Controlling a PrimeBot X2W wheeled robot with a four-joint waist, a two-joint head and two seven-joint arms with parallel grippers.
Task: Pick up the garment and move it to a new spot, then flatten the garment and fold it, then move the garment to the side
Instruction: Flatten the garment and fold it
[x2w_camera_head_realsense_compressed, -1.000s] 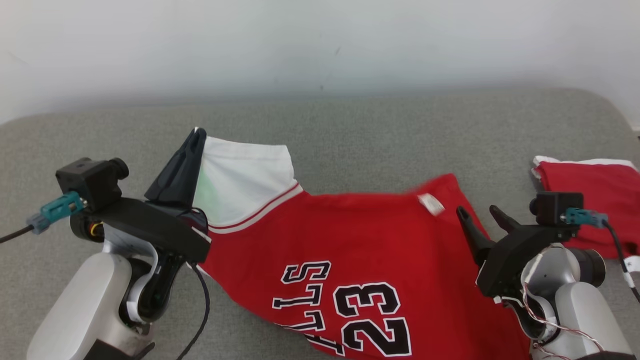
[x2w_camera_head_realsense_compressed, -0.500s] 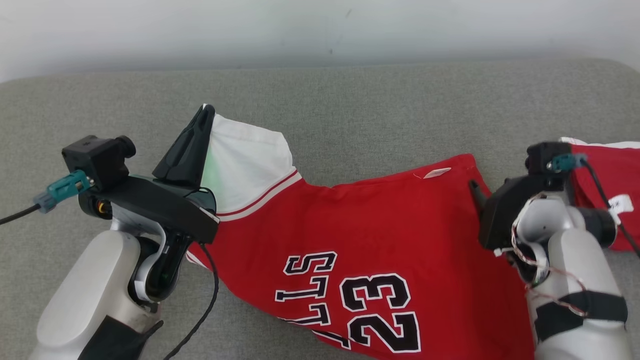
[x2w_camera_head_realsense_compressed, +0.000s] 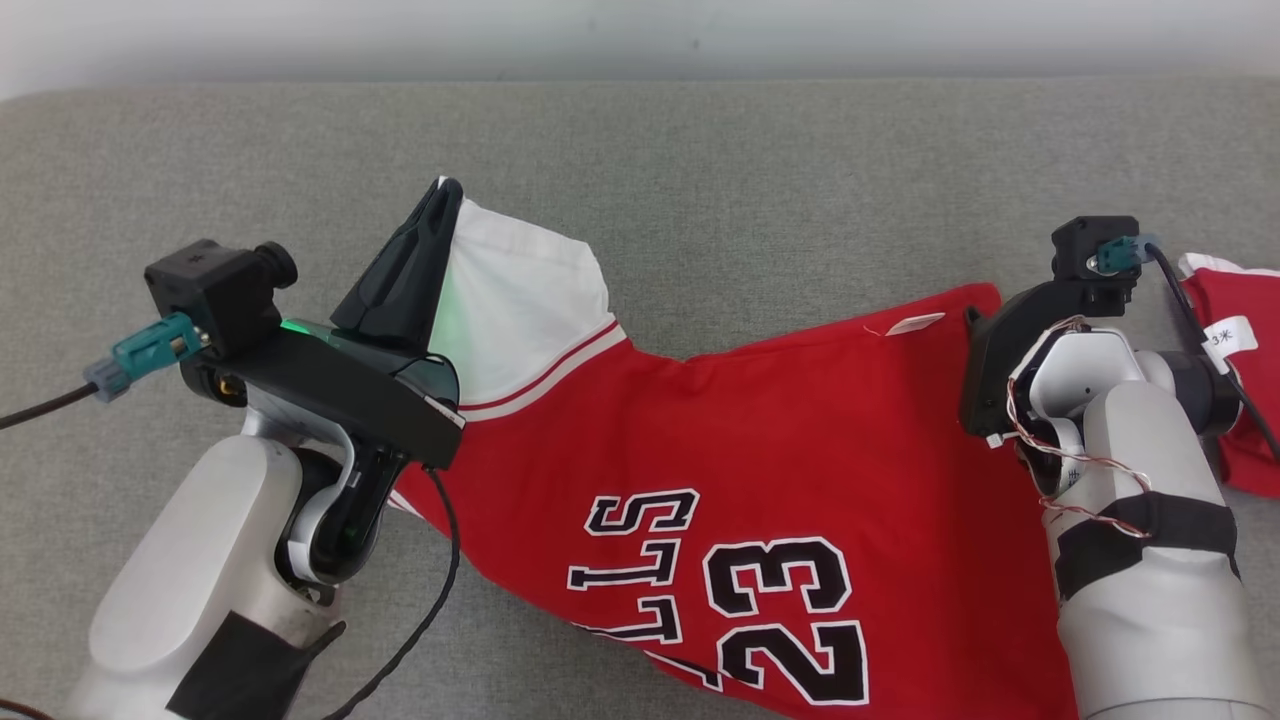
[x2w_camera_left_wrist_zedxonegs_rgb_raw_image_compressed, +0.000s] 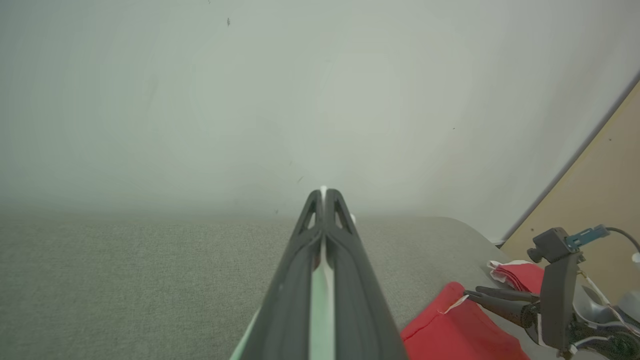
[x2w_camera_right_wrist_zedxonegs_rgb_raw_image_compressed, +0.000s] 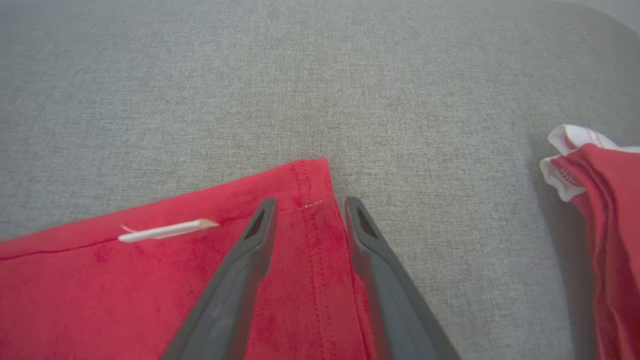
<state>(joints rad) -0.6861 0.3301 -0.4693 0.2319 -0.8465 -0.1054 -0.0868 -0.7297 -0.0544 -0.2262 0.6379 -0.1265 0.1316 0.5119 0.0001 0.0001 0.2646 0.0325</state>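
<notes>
The red garment (x2w_camera_head_realsense_compressed: 760, 430) lies spread on the grey surface (x2w_camera_head_realsense_compressed: 750, 180), from centre to 5 o'clock. At 3 o'clock the right pincer (x2w_camera_right_wrist_zedxonegs_rgb_raw_image_compressed: 310, 205) stands released astride the hem corner (x2w_camera_right_wrist_zedxonegs_rgb_raw_image_compressed: 312, 180); advise seating deeper before clenching. At 10 o'clock the left pincer (x2w_camera_head_realsense_compressed: 447, 190) grasps the white panel (x2w_camera_head_realsense_compressed: 520, 290); advise pulling evenly.

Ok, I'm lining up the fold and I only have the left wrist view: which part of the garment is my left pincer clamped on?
Observer: The left pincer is shut on the white sleeve of the red jersey.
Operator: And the right one?
Observer: Its wrist view shows the right pincer open, its fingers straddling the hemmed corner: one over red cloth, one over the grey surface.
Operator: Is any print facing up?
Observer: Yes, the number 23, black with a white outline.
</notes>
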